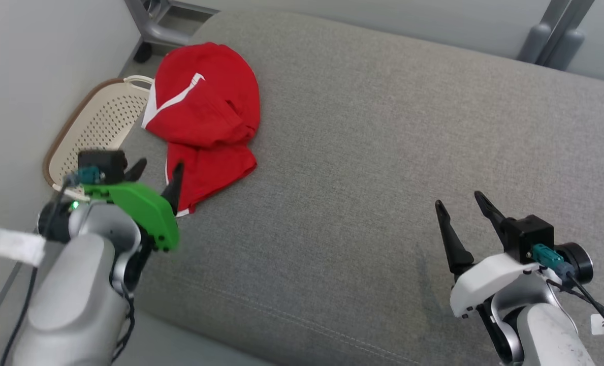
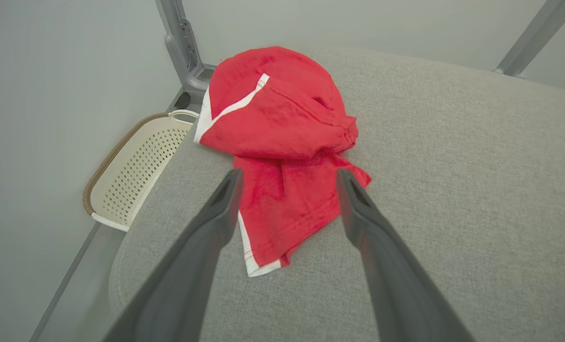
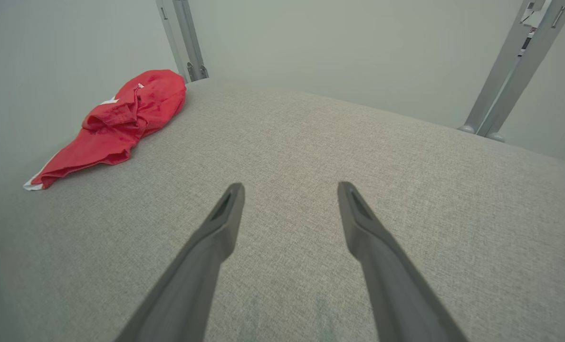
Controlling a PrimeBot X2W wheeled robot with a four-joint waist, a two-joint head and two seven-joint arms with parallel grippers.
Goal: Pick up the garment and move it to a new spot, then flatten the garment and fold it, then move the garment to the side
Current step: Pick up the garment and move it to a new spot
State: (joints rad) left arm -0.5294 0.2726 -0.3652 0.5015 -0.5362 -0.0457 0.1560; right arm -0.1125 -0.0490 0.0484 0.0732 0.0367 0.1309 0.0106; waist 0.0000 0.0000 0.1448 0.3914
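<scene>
A crumpled red garment [image 1: 205, 117] with white trim lies bunched at the far left of the grey cushioned surface [image 1: 383, 152]. My left gripper [image 1: 159, 170] hovers open just short of the garment's near end, one fingertip overlapping its white hem. In the left wrist view the garment [image 2: 282, 137] sits straight ahead, framed by the open left gripper [image 2: 287, 178]. My right gripper [image 1: 459, 201] stands open over bare cushion at the lower right, holding nothing. From the right wrist view the garment [image 3: 116, 123] lies far off to the left of the open right gripper [image 3: 289, 187].
A cream perforated basket [image 1: 96, 127] with a brown rim stands off the cushion's left edge, against the pale wall. Grey metal frame legs [image 1: 154, 25] rise behind the cushion's far corners. The cushion's left edge runs close beside the garment.
</scene>
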